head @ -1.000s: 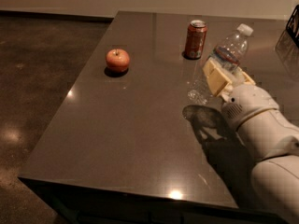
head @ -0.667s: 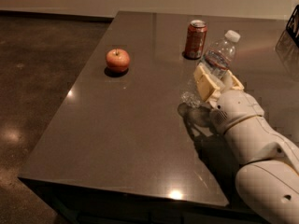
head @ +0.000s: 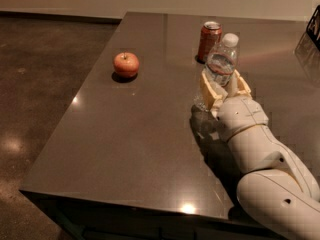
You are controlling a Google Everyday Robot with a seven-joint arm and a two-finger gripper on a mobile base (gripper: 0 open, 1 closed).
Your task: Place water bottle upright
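Since a second ago the water bottle (head: 219, 68) has swung from a clear lean toward the right into a nearly upright pose, and the tool (head: 224, 88) with its pale arm (head: 260, 154) has shifted leftward across the desk (head: 140, 144). The tool now sits at the right-centre of the desk, reaching in from the lower right, and its two cream-coloured fingers (head: 208, 90) stand on either side of the bottle's lower half, pinching it between them. The bottle's white cap (head: 230, 39) points up and only slightly to the right, and its clear ribbed body shows above the fingers. Its base appears to be at or just above the desk surface, in front and left of the tool, though the dim reflections there make it hard to tell whether it actually touches. Just behind the bottle and a little to its left stands an orange-red soda can (head: 209, 40), upright, close to the bottle but apart from it. A red apple (head: 126, 64) rests well to the left, near the desk's left edge, far from both the tool and the bottle. The arm casts a dark shadow on the desk beside the tool. Beyond the left edge lies a brown glossy floor (head: 45, 84).
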